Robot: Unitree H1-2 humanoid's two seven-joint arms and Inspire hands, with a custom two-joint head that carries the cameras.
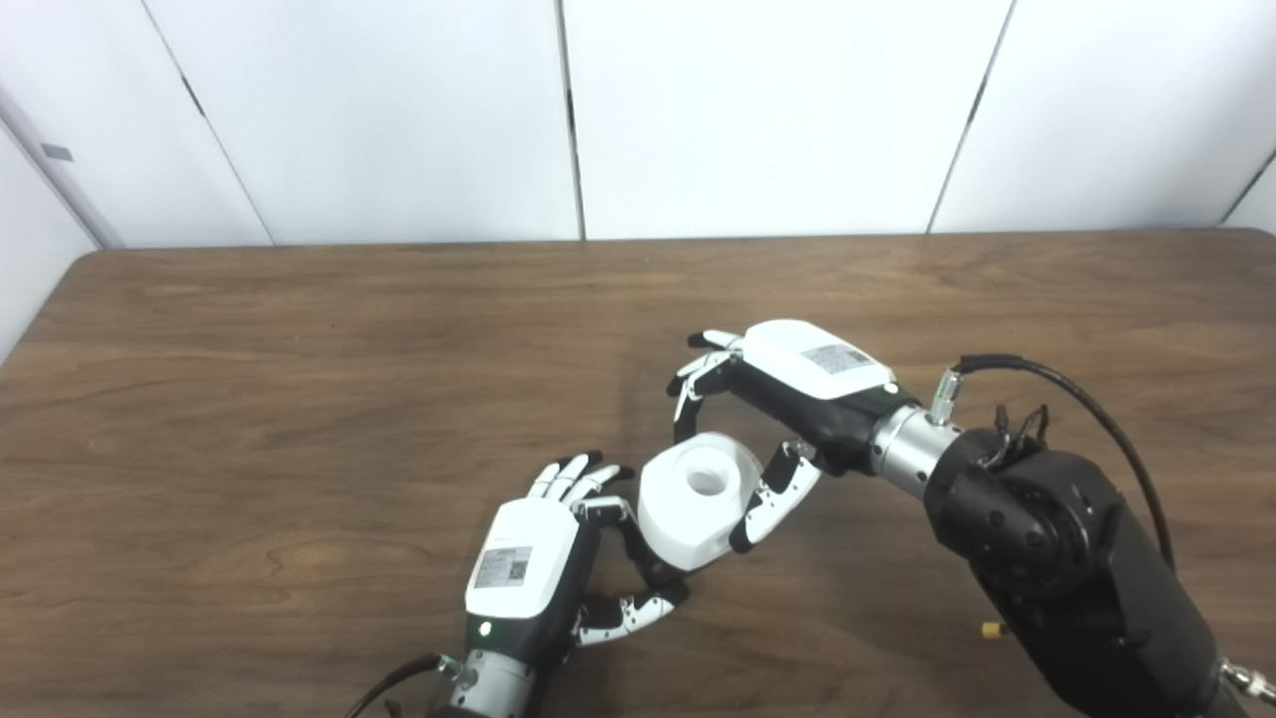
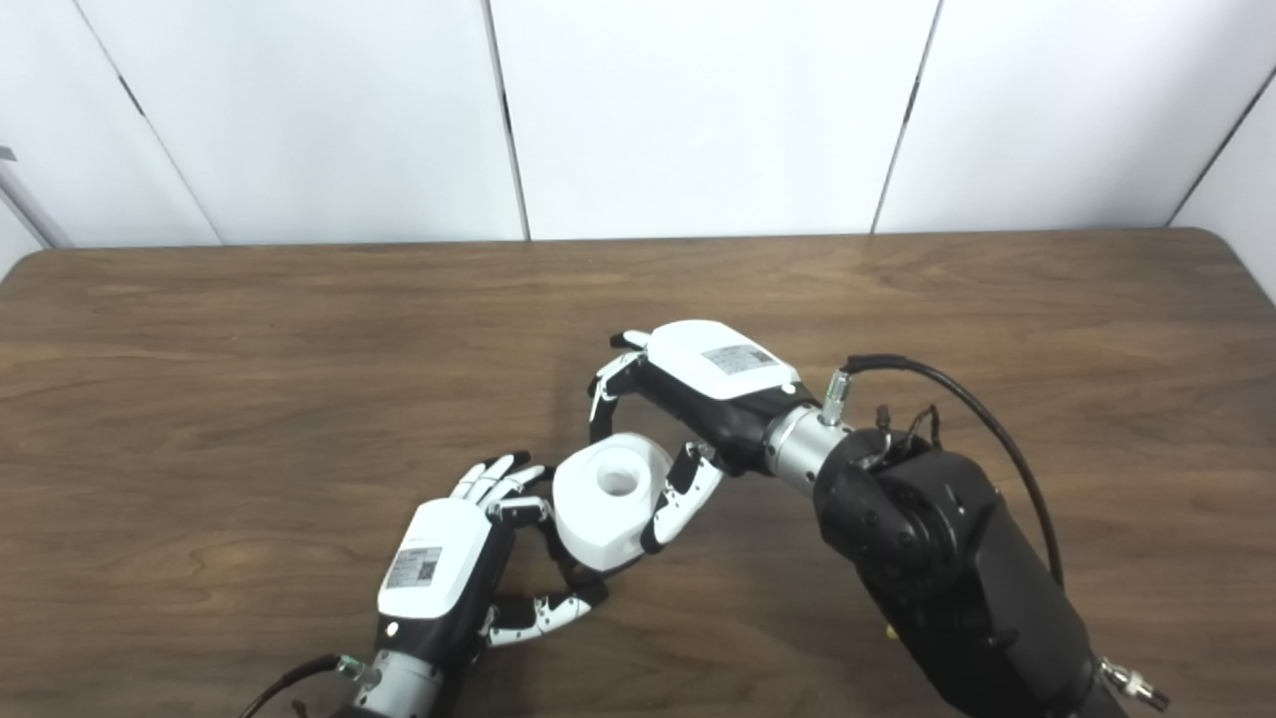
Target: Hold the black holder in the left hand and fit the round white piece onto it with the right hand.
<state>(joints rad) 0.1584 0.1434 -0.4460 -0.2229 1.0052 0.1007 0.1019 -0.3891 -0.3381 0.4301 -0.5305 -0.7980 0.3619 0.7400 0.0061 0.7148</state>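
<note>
**Both robot hands meet at the round white piece**

The round white piece (image 1: pixel 693 502), a thick ring with a round hole in its top face, sits low over the brown worktop (image 1: pixel 299 379), a little toward 6 o'clock from the middle of the view. The right robot hand (image 1: pixel 773 414) comes in from the 4 o'clock side and is reaching around this piece: its fingers (image 1: pixel 698 374) curl down at the piece's 12 o'clock edge, while its thumb (image 1: pixel 773 504) is at the 3 o'clock side.

The left robot hand (image 1: pixel 543 563) reaches up from 6 o'clock, its back turned to the cameras. Its fingers (image 1: pixel 573 479) lie at the 9 o'clock side of the white piece, and its thumb (image 1: pixel 628 613) points across below the piece. A dark part, likely the black holder (image 1: pixel 653 563), shows between the left thumb and the underside of the white piece, just beside both; most of it is hidden, so whether the left robot hand truly clamps it, and whether the white piece already sits on it, cannot be told.

A black cable (image 1: pixel 1087 404) arcs over the right forearm at 3 o'clock.
</note>
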